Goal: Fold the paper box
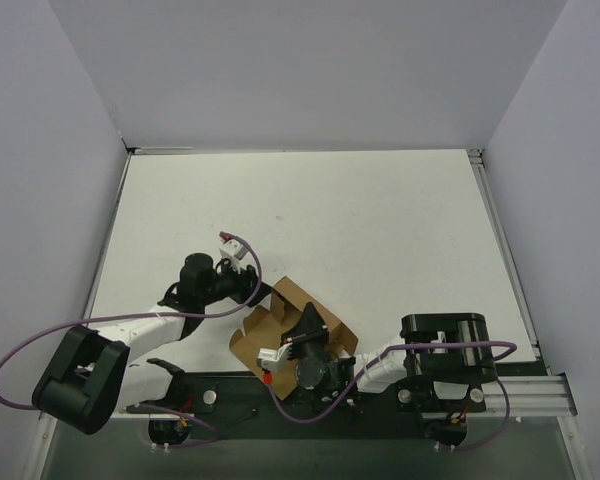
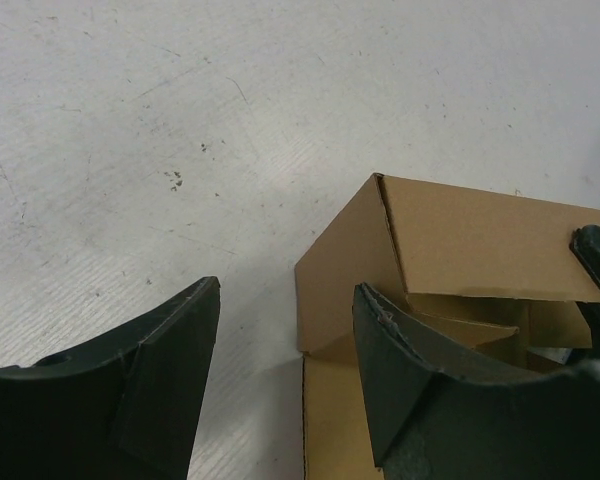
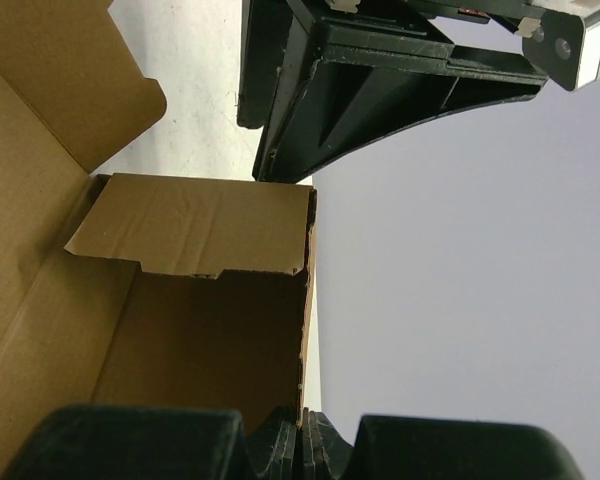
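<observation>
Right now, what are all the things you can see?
paper box: one, brown, half folded, near edge of the table between the grippers
table: one, white, under everything
walls: three, pale grey, around the table
cables: several, purple, looping off the arms
left gripper: one, black, open, at the box's corner
right gripper: one, black, shut on a box wall's edge

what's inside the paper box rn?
Inside the paper box: bare cardboard walls and one folded-in flap, no contents visible. The part nearest the right gripper is covered by its fingers.
</observation>
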Robot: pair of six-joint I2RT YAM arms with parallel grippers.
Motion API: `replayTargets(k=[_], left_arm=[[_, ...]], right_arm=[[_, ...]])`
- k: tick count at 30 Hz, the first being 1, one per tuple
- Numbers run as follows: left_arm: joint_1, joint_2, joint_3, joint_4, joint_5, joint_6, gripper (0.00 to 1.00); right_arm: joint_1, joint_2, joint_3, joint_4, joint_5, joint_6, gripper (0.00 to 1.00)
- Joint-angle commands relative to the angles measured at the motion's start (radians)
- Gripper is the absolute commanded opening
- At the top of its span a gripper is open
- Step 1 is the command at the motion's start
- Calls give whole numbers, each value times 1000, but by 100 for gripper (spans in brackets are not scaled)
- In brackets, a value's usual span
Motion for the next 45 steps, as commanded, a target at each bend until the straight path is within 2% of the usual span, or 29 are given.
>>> replayTargets(k=[1,14,23,34,45], left_arm=[[-26,-6,7,17,22,34,65],[-91,-55,1,-43,-36,45,65],[-117,-69,-7,-46,-15,52,63],[-134,-138,-40,-78,-52,2,63],[-144,-113,-30,-66,-75,8,63]], right_arm=[[-9,-26,-4,24,15,14,0],[-11,-32,-13,42,16,3,0],[-11,-35,-17,61,20,-9,0],[-11,-29,-20,84,21,-24,0],[-8,-15,-22,108,20,-38,0]])
